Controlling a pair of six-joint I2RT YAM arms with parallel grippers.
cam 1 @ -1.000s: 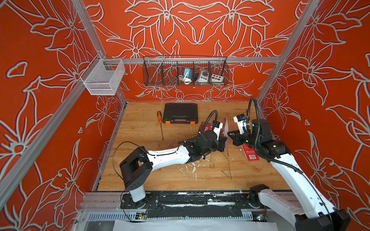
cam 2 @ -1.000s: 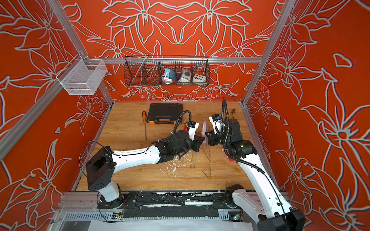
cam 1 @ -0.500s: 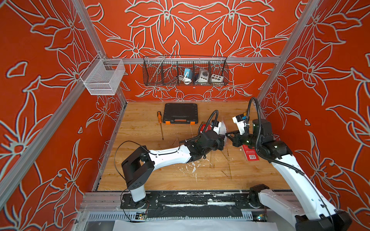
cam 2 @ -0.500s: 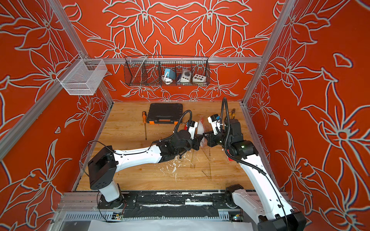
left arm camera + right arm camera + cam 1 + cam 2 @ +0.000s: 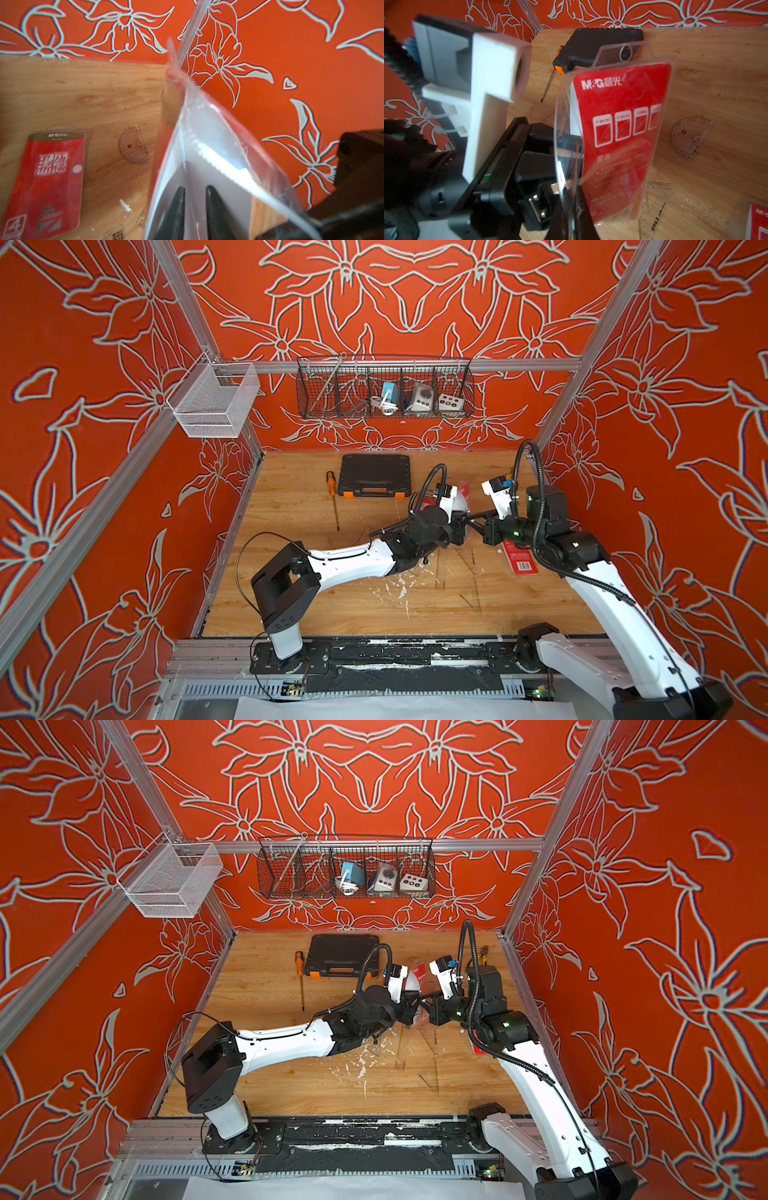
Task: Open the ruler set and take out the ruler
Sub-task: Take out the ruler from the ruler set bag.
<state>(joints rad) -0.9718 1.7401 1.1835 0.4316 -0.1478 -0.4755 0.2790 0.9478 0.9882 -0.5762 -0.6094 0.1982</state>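
The ruler set [image 5: 623,124] is a clear plastic pouch with a red M&G card inside, held upright above mid-table and seen in both top views [image 5: 462,497] [image 5: 417,977]. My right gripper [image 5: 572,193] is shut on its lower edge. From the opposite side my left gripper [image 5: 195,191] has its black fingers a narrow gap apart, with a clear wall of the pouch [image 5: 218,145] running between them. I cannot make out a ruler inside the pouch. A clear protractor [image 5: 691,137] and a clear set square [image 5: 656,207] lie on the wood.
A second red ruler packet [image 5: 519,560] lies flat beside the right arm. At the back are a black tool case [image 5: 374,475] and an orange-handled screwdriver [image 5: 332,497]. A wire basket [image 5: 384,389] and a white mesh basket [image 5: 212,406] hang on the walls.
The left gripper's jaws have gone from shut to a narrow gap, and its wrist has turned toward the pouch. The right gripper still holds the pouch in about the same place.
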